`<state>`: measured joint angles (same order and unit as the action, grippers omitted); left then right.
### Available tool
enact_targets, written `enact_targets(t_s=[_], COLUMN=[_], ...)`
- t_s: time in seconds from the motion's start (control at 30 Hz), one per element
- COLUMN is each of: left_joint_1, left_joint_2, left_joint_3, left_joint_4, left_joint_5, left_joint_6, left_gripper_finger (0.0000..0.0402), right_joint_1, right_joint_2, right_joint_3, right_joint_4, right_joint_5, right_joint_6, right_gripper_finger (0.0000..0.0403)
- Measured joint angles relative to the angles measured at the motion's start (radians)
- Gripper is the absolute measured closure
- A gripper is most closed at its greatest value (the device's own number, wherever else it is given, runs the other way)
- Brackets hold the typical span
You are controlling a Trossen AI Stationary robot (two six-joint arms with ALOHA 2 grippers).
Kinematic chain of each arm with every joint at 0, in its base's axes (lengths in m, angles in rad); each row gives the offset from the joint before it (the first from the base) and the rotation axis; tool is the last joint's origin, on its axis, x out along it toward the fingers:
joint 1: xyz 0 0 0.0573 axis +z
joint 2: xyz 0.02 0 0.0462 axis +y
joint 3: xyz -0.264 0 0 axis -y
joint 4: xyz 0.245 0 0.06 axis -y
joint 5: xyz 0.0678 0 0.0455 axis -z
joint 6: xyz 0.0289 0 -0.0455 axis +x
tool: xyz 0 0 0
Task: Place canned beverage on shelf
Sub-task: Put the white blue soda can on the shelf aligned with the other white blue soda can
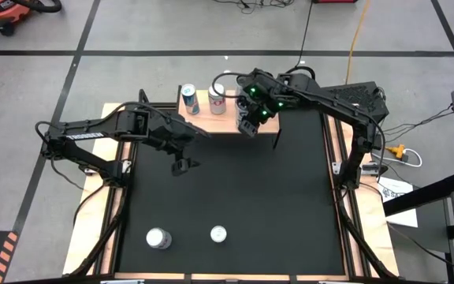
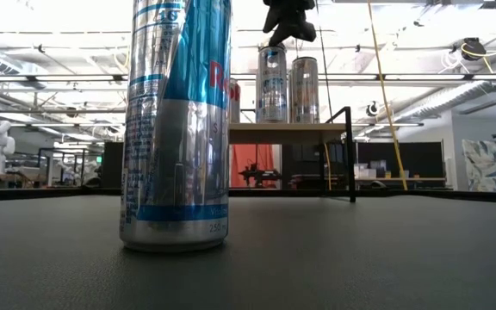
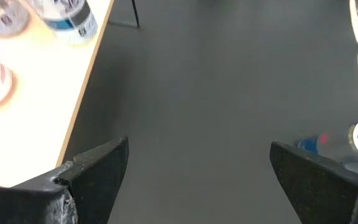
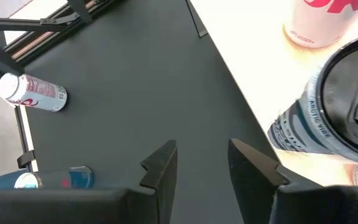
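Hovering at the shelf's [image 1: 211,110] front edge, the right gripper [image 1: 247,125] holds nothing; its fingers [image 4: 160,165] stand a little apart with bare mat showing between them. The shelf sits at the far edge of the black mat [image 1: 235,189] and already carries three upright cans, a blue-and-silver can [image 1: 189,99], a pale can [image 1: 217,101] and one partly hidden by the right gripper, close together. Two more cans remain at the near edge of the mat, a left one [image 1: 158,238] and a right one [image 1: 218,233], both upright with the long axis vertical, well apart from the shelf and from both arms. The left gripper [image 1: 181,166] hangs over the mat on the left side, its fingers [image 3: 95,171] spread wide and empty. By position, the left gripper appears nearer to the remaining cans than the right one, which is at the far end by the shelf. The open mat between the arms and the near cans holds no obstacle. Any further placement probably has to use the free part of the shelf top, avoiding the three standing cans and the thin black leg [image 1: 276,138] at the shelf's right corner.
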<state>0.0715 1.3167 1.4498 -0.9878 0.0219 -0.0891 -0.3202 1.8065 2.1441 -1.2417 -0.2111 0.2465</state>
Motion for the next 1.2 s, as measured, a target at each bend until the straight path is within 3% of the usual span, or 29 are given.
enact_targets(t_s=[0.9, 1.2], left_joint_1=[0.0, 0.0], left_joint_2=[0.0, 0.0], left_joint_3=[0.0, 0.0], left_joint_4=[-0.025, -0.029], left_joint_5=[0.0, 0.0], left_joint_6=[-0.004, -0.008], left_gripper_finger=[0.0008, 0.0008], right_joint_1=[0.002, 0.001], right_joint_2=[0.001, 0.021], right_joint_3=[0.0, 0.002], right_joint_4=[0.0, -0.036], right_joint_5=[0.003, 0.081], right_joint_6=[-0.005, -0.016], right_gripper_finger=[0.028, 0.028])
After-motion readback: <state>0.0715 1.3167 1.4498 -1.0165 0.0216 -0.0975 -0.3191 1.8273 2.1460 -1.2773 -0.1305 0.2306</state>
